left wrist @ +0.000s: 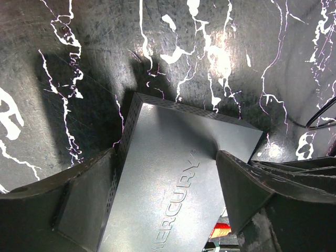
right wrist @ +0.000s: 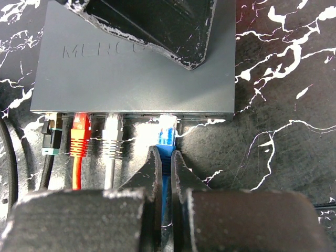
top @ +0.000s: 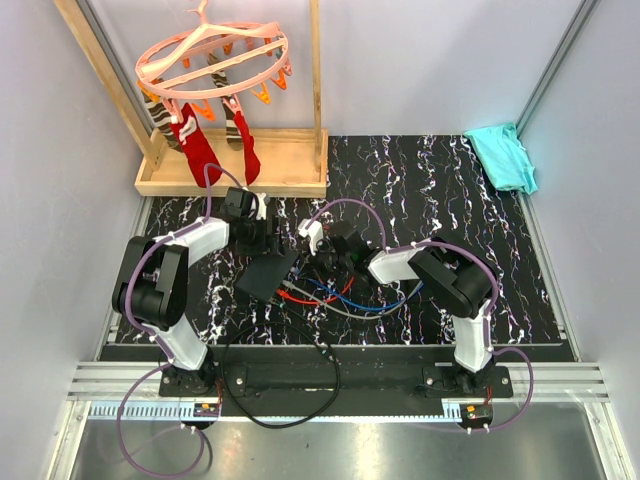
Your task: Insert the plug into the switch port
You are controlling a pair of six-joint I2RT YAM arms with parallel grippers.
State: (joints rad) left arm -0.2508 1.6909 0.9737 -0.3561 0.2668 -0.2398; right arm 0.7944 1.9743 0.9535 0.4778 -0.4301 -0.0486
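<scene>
**Held at the Edge**

Pinching the blue cable plug (right wrist: 167, 137) with the right claw (right wrist: 164, 157), fingers nearly together. Holding its tip at a switch port (right wrist: 168, 117) on the thin edge of the flat matte black rectangular box (right wrist: 131, 79), beside a white plug (right wrist: 80, 134). Gripping the box on the black white-veined marble desk (right wrist: 283, 105) with the left claw (left wrist: 165, 155), spread wide, one finger against each side.

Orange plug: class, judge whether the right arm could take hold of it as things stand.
Probably not yet. The right gripper is shut on the blue plug at the switch; the orange plug sits farther along that edge, beyond the white plug, otherwise uncovered.
</scene>
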